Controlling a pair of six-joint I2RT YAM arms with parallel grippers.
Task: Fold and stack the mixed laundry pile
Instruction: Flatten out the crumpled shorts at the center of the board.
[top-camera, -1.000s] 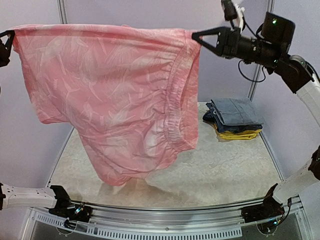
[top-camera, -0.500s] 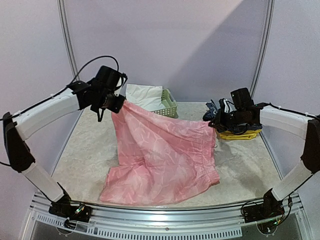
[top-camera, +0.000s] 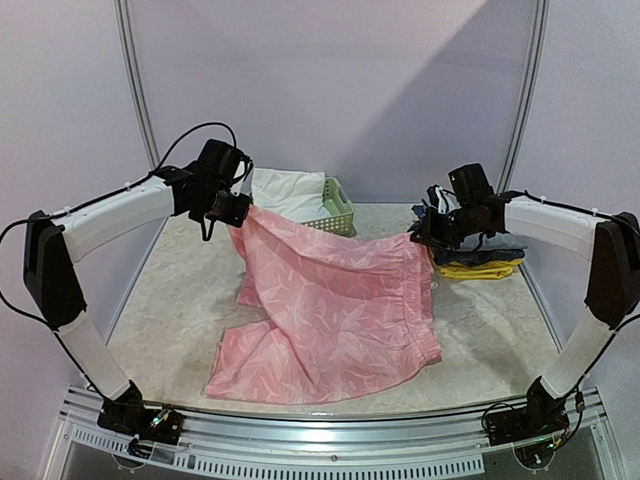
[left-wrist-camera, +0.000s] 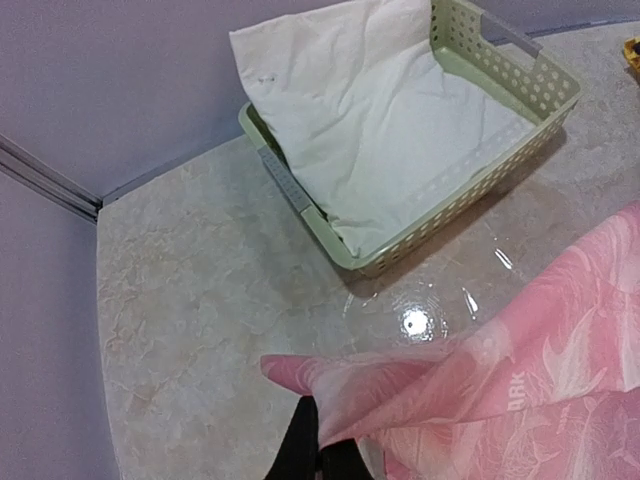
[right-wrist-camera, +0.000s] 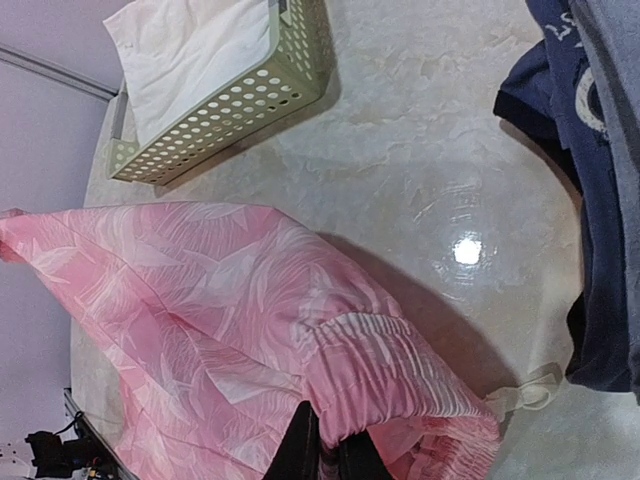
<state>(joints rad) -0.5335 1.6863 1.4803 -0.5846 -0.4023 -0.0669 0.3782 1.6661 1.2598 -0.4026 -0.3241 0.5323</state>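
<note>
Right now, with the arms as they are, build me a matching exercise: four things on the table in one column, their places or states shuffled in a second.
Things
1. pink garment
2. white cloth
3. green basket
4. folded clothes

States
A. stacked at the table's far right, yellow at the bottom
B. lying in a container and rising over its rim
C. pinched by the left tool and the right tool, lower part on the table
D. at the back of the table, holding cloth

Pairs: 1-C, 2-B, 3-D, 4-A
</note>
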